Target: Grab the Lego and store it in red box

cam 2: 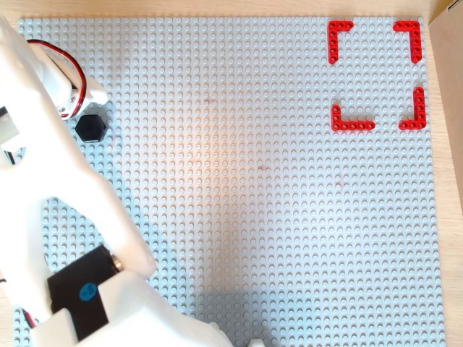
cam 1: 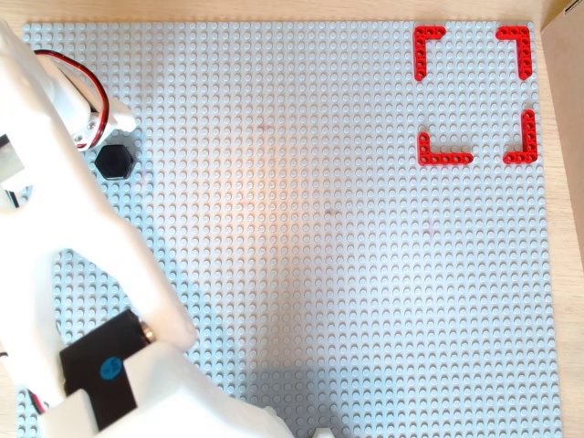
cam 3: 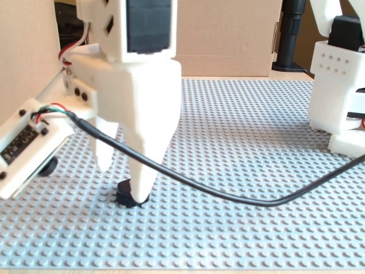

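Observation:
The Lego, a small black hexagonal piece, sits on the grey baseplate at the far left in both overhead views. In the fixed view the Lego is partly covered by the tip of the wider white finger. My gripper is low over the plate and open, with the thinner finger to the left. From above one fingertip shows just beyond the Lego; the other is hidden under the arm. The red box, four red corner pieces, lies at the top right, empty.
The grey studded baseplate covers the table. A black cable hangs across the fixed view's foreground. The arm's base stands at that view's right. A cardboard box stands behind the plate.

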`<action>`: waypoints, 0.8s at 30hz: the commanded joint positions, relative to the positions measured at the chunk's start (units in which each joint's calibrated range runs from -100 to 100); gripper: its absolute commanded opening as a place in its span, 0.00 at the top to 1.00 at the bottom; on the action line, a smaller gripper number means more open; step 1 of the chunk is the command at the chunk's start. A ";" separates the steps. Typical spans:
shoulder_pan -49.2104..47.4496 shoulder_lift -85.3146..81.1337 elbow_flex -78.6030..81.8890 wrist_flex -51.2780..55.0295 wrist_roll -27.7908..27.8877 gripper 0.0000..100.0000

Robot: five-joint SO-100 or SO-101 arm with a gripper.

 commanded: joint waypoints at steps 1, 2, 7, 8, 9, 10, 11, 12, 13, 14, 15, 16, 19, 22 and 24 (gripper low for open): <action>0.47 -1.35 2.66 -1.23 -0.02 0.76; 0.47 -1.35 3.93 -1.93 -0.02 0.76; 0.47 -1.52 7.39 -4.74 -1.11 0.76; 0.47 -1.94 7.75 -5.09 -1.17 0.76; 0.47 -2.36 8.03 -5.18 -1.22 0.77; 0.47 -2.79 8.57 -5.53 -1.22 0.79; 0.47 -3.21 9.30 -6.23 -1.27 0.81; 0.47 -3.47 10.03 -6.76 -1.27 0.84; 0.47 -3.81 10.66 -6.84 -1.27 0.85; 0.47 -4.06 10.93 -6.84 -1.27 0.86; 0.47 -4.06 11.03 -6.84 -1.27 0.87; 0.47 -4.23 11.30 -6.84 -1.27 0.87; 0.47 -4.31 11.57 -6.84 -1.43 0.87; 0.47 -4.31 11.57 -6.84 -1.43 0.87; 0.47 -4.40 10.93 -6.67 -1.43 0.90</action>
